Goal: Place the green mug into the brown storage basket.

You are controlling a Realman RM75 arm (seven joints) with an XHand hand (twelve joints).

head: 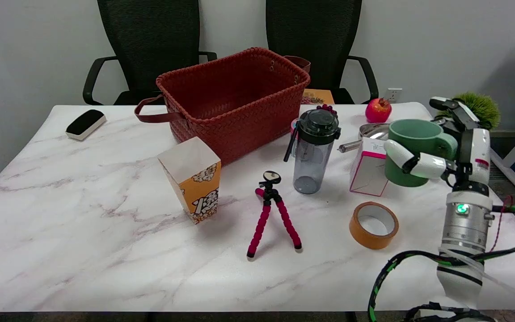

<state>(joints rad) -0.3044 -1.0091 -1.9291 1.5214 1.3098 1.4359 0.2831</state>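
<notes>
While robot hand (441, 147) grips green mug (414, 138), water bottle (313, 150) stands between it and basket (235, 100).

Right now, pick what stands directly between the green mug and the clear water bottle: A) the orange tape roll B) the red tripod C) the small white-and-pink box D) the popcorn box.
C: the small white-and-pink box stands just left of the green mug, with the water bottle beyond it.

no legible text; popcorn box (193, 184) print too blurred.
</notes>
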